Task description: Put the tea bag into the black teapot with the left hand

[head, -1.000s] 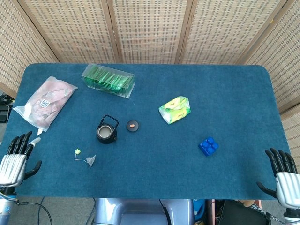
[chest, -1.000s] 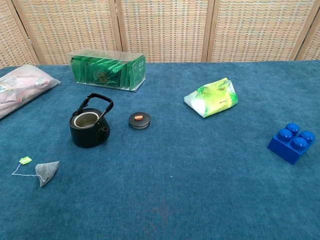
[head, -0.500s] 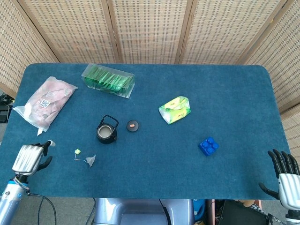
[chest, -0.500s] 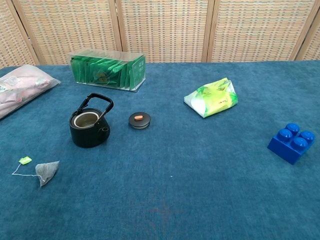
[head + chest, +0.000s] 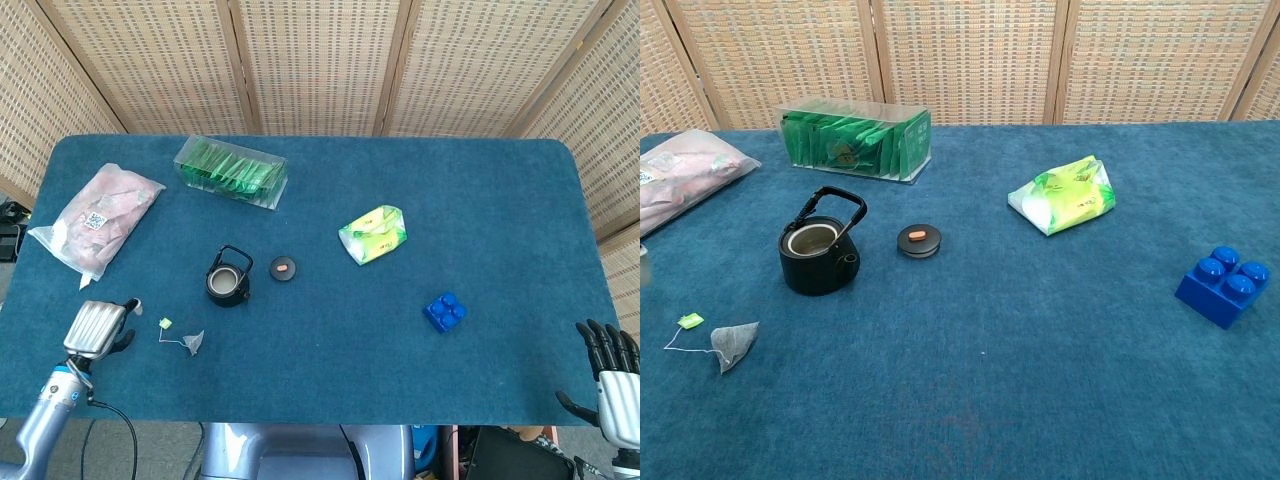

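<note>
Left hand, head view: seen from the back over the near-left table edge, holding nothing; its fingers are mostly hidden beneath the metallic back plate, so whether they are spread or curled cannot be told. In the chest view only a blurred sliver at the left frame edge may belong to it. Right hand: cut off at the lower right corner of the head view, partly over the blue table's near-right corner, fingers apart and pointing toward 12 o'clock, empty.

Tea bag: lies flat on the cloth at 3 o'clock from the left hand, near but apart from it. Its grey pouch tapers toward 6 o'clock in the chest view; the thin string, barely resolvable, runs toward 9–10 o'clock to a small green tag, giving a roughly left-right long axis.

Black teapot: upright at 1 o'clock from the tea bag, well apart, mouth open, bail handle raised and tilted toward 1 o'clock. Its lid, with an orange knob, lies at 3 o'clock just beside the pot.

Surroundings: clear box of green sachets at 12 o'clock of the pot; pink bag at 10 o'clock, partly cut off in the chest view; green-yellow packet and blue brick toward 3 o'clock. Nothing lies between tea bag and pot.
</note>
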You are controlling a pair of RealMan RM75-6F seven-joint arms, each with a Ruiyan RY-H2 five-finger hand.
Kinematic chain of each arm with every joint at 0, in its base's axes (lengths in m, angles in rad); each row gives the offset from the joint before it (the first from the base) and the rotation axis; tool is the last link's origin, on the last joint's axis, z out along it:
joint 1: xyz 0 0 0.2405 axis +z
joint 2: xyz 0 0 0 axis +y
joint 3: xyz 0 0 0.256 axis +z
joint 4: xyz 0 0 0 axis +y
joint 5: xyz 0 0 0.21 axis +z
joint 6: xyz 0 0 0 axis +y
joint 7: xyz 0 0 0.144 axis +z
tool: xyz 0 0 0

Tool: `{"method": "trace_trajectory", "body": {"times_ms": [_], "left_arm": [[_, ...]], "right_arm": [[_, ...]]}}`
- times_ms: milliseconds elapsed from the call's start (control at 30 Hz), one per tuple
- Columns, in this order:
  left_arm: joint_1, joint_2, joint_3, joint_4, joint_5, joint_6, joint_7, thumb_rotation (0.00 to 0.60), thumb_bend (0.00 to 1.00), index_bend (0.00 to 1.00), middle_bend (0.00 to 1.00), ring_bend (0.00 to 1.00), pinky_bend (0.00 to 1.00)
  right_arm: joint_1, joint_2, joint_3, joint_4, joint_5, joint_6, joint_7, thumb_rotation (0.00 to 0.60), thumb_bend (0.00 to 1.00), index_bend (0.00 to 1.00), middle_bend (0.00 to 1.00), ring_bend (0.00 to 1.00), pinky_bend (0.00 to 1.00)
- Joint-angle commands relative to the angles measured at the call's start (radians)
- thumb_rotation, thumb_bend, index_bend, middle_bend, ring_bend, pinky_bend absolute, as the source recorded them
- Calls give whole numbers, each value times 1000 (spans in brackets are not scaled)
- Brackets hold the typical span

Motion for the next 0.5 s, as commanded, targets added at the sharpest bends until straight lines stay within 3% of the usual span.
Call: {"method": "trace_trajectory", "body": {"times_ms": [33, 500], "left_arm": [[-13, -20, -3, 13, -14, -20, 1, 600, 353, 444, 707, 641, 694], [-50, -89, -4, 59, -63, -80, 25, 600, 307, 446, 707, 641, 694]], "right_arm": [[-2, 0, -1, 2, 2, 0, 2, 600, 19, 107, 141, 0, 64], [-18, 1, -2, 12, 13, 11, 14, 600, 19, 107, 141, 0, 64]]}}
